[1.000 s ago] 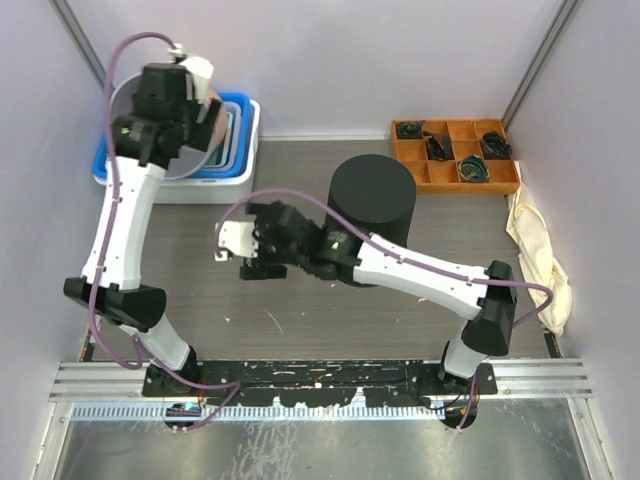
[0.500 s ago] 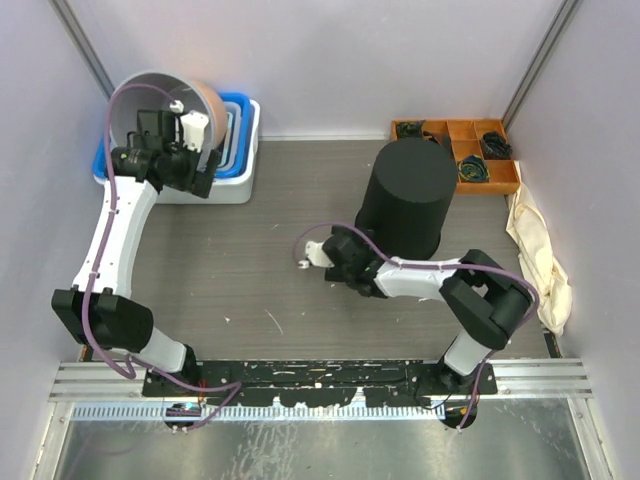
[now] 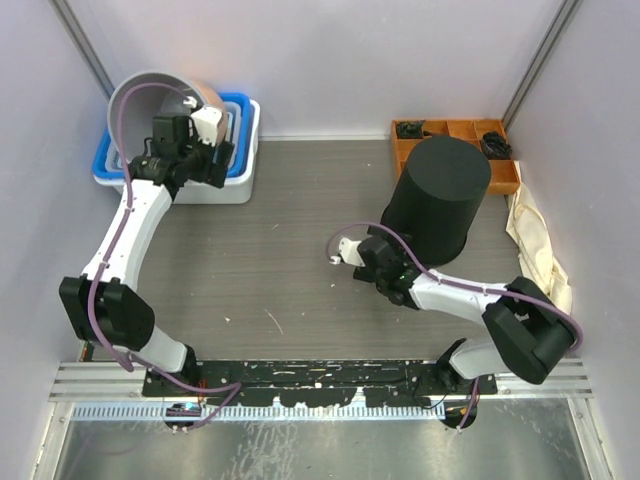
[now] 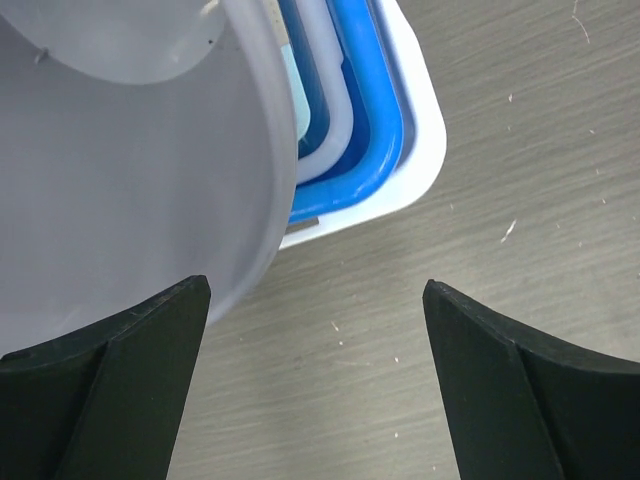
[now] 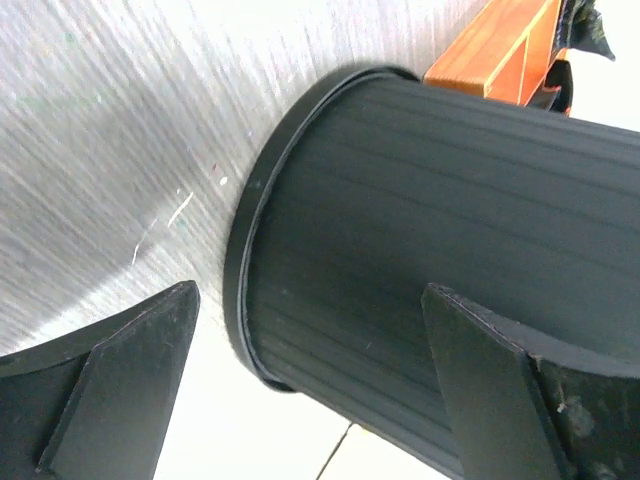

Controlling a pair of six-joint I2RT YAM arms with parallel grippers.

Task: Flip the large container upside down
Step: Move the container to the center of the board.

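Observation:
The large black container (image 3: 435, 195) stands at the right of the table with its closed end up and its rim down. In the right wrist view its ribbed wall (image 5: 430, 210) fills the space beyond the fingers. My right gripper (image 3: 385, 262) is open, low on the table, just left of the container's base (image 5: 310, 295). My left gripper (image 3: 205, 165) is open and empty at the far left, beside a grey bowl (image 3: 150, 95) that rests on the blue and white tubs (image 3: 235, 150). The left wrist view shows bare table between its fingers (image 4: 315, 290), with the bowl (image 4: 130, 170) at the left.
An orange compartment tray (image 3: 455, 160) with dark small items sits behind the black container, almost touching it. A cream cloth (image 3: 540, 250) lies along the right wall. Walls enclose the table at the left, back and right.
The black container has shifted right, and my right gripper has followed it right. My left gripper has moved slightly right of the grey bowl.

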